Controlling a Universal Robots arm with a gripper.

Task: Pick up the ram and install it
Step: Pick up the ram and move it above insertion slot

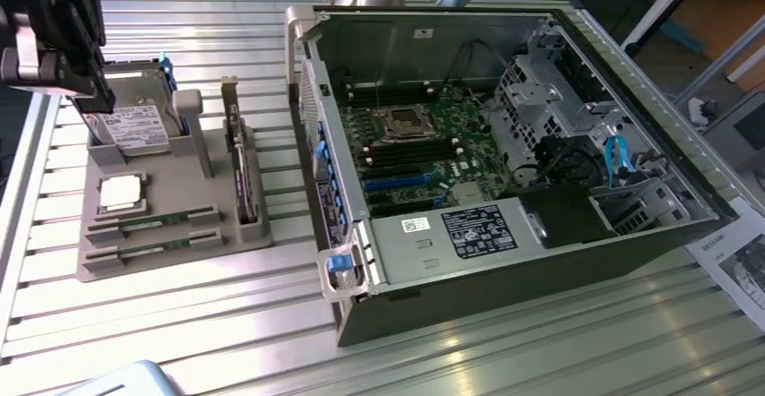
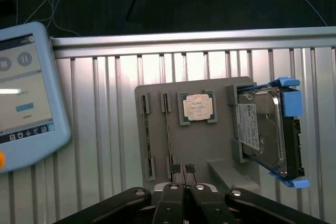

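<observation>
Two ram sticks stand on edge in the slots of a grey holder (image 1: 179,262), one ram stick (image 1: 150,223) nearer the processor and another (image 1: 150,250) by the holder's front edge. In the wrist view they appear as thin green strips, ram (image 2: 148,145) and ram (image 2: 167,129). My black gripper (image 2: 185,172) hovers above the holder (image 2: 210,145) with its fingers pressed together and nothing between them. It is beside the nearer stick and clear of it. In the exterior view the gripper (image 1: 90,91) hangs over the holder's hard-drive end.
The holder also carries a silver processor (image 2: 198,107), a hard drive (image 2: 265,129) in blue rails and a dark expansion card (image 1: 245,181). An open computer case (image 1: 502,262) with its motherboard (image 1: 418,145) lies at the exterior view's right. A teach pendant (image 2: 26,93) rests on the slatted table.
</observation>
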